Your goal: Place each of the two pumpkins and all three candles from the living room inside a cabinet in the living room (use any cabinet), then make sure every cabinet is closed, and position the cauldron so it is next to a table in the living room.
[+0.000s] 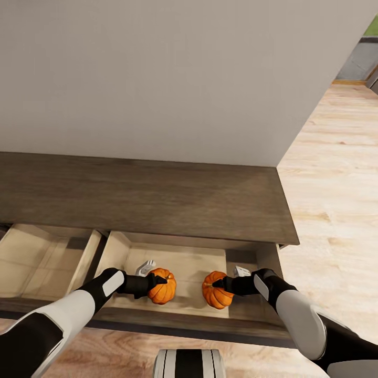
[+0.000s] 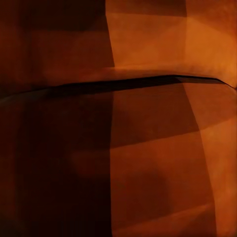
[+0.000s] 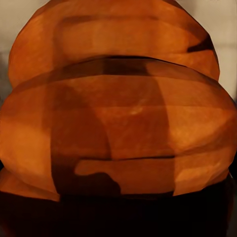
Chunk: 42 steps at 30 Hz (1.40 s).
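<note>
The long dark-wood cabinet point(image 1: 157, 199) stands against a pale wall point(image 1: 173, 79), with two pale-lined drawers pulled open. In the right-hand open drawer point(image 1: 184, 262) both arms reach in. The left gripper point(image 1: 157, 281) has its jaws closed around the left pumpkin point(image 1: 163, 289), whose orange skin sits right up against the left wrist camera point(image 2: 148, 148). The right gripper point(image 1: 220, 284) likewise has its jaws clamped on the right pumpkin point(image 1: 215, 294), ribbed and close in the right wrist view point(image 3: 118, 123). The two pumpkins sit near each other, apart, low inside the drawer. Light wooden floor point(image 1: 336, 184) spreads to the right.
</note>
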### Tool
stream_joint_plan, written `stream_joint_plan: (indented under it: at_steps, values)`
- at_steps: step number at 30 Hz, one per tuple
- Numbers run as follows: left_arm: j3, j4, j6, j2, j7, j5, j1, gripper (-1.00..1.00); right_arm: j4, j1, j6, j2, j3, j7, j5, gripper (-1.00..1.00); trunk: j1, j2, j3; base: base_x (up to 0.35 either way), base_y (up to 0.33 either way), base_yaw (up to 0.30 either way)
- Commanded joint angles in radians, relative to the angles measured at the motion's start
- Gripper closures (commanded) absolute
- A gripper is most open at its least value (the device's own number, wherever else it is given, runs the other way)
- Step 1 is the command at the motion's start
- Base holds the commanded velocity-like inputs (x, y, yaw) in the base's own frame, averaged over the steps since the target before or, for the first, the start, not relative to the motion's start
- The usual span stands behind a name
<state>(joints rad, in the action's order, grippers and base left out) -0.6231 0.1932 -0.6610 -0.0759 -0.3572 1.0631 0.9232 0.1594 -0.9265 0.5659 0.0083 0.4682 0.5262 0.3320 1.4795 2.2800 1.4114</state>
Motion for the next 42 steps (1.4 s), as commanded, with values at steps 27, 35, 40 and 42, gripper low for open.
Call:
stream_joint_plan:
  at_steps: [27,35,40,42]
  values:
    - [0.000,0.000,0.000,0.001,-0.001,0.001,0.000,1.00,0.000,0.000,0.000,0.000,0.001,0.002,-0.001,1.00,0.000,0.000,0.030,0.000,0.000,0.000]
    - [-0.001,0.008,0.004,0.006,0.000,0.000,0.000,1.00,0.001,0.000,-0.021,-0.001,0.001,0.002,-0.001,1.00,0.000,0.000,0.031,0.000,0.000,0.000]
    - [-0.001,0.007,0.006,0.005,0.001,-0.001,0.000,1.00,0.000,0.000,-0.043,-0.001,0.001,-0.003,0.001,1.00,0.000,0.000,0.031,0.000,0.000,0.000]
    - [-0.001,0.005,0.007,0.005,0.006,-0.001,-0.001,1.00,0.000,0.000,-0.044,-0.001,0.001,-0.004,0.000,1.00,0.000,0.000,0.031,0.000,0.000,0.000]
